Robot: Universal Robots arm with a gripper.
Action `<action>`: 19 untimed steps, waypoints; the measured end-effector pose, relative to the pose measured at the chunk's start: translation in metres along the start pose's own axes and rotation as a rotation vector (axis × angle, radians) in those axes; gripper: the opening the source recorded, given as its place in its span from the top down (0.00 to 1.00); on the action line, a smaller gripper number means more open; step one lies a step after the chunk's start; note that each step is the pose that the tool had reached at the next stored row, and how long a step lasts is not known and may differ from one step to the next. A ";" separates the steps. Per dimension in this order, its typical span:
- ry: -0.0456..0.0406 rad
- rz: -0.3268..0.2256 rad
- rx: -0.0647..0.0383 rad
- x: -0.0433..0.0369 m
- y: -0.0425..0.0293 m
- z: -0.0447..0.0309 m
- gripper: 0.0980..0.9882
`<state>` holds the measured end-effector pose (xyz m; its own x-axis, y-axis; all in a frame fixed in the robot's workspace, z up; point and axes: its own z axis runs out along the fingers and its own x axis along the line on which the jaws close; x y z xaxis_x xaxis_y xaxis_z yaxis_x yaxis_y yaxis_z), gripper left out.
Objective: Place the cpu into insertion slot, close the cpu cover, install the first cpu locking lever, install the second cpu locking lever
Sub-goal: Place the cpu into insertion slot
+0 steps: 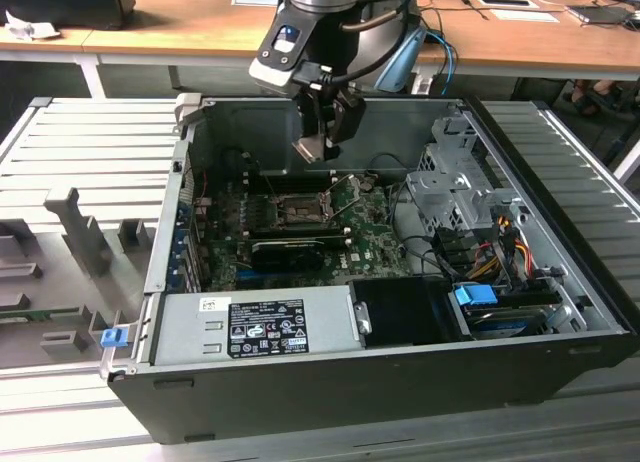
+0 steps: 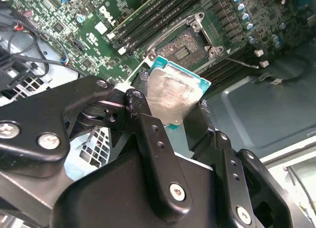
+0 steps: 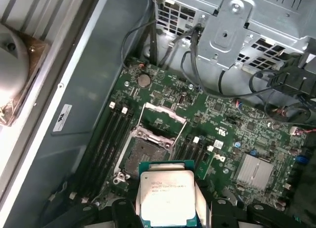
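Closest to you, the gripper [image 2: 170, 112] has its jaws set wide on the cpu [image 2: 175, 90], with one black finger [image 2: 143, 119] against each side edge. In the first wrist view the chip's metal face is turned toward the camera. It hangs in the air over the motherboard [image 3: 222, 124] and touches nothing below.

Just beyond it lies the slot [image 3: 147, 154], bare and dark, with the cover [image 3: 162, 120] swung up on its far side. You should judge the task as partly done. The chip is in hand above the case but not seated, and the cover and both lever steps are left.

Black memory slots [image 3: 106, 139] run along either side of the socket, close enough to matter to you. Farther off sit a grey heatsink [image 3: 254, 171], loose cables [image 3: 197, 65] and the drive cage [image 3: 237, 25]. In the exterior view a black card [image 1: 290, 250] lies just in front of the socket, and the case wall [image 1: 400, 132] stands behind the arm.
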<state>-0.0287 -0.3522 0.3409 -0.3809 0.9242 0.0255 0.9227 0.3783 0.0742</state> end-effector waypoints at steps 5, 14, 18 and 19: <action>-0.0034 0.046 -0.001 -0.0001 -0.0002 0.0027 0.52; -0.0116 0.164 -0.003 0.0005 -0.0024 0.0088 0.52; -0.0150 0.211 -0.004 0.0006 -0.0026 0.0092 0.52; -0.0161 0.227 -0.005 0.0006 -0.0027 0.0093 0.52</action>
<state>-0.0309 -0.3522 0.3314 -0.1623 0.9864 0.0261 0.9844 0.1601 0.0729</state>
